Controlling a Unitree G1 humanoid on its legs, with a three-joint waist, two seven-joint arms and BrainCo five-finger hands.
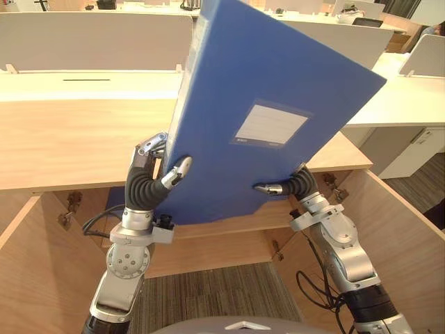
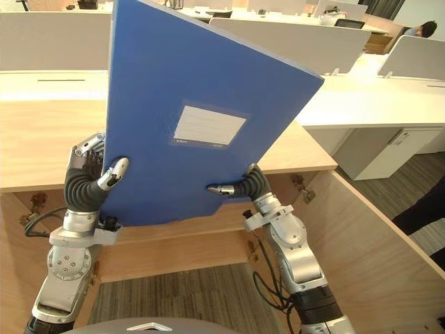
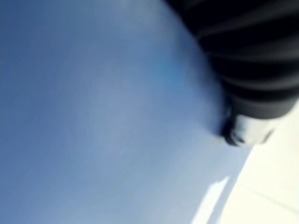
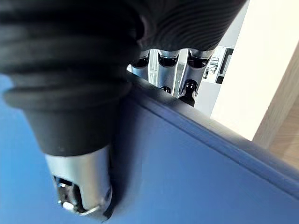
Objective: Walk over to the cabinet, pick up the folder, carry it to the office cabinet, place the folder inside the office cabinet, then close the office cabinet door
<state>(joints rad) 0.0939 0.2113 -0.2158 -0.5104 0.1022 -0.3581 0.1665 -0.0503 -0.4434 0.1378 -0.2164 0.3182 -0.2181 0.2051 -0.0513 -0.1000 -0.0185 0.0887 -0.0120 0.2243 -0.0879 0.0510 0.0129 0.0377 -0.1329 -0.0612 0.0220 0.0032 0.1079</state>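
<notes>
You have the folder (image 1: pixel 271 118) pinched by thumb and fingers of your left hand (image 1: pixel 144 181) and right hand (image 1: pixel 299 183), tilted above the open office cabinet (image 1: pixel 76 139); placing it inside and closing the door (image 1: pixel 403 236) remain.

Silver-grey arms (image 1: pixel 128 268); left robot hand (image 1: pixel 144 184), right robot hand (image 1: pixel 300 182): dark ribbed covers, silver thumbs.

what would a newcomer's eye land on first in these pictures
A big blue folder with a white label is held up, tilted, in the middle of the head views. The left robot hand and the right robot hand pinch it near its lower edge, one on each side, thumbs on its face. Below it is a wooden cabinet with both doors swung open.
</notes>
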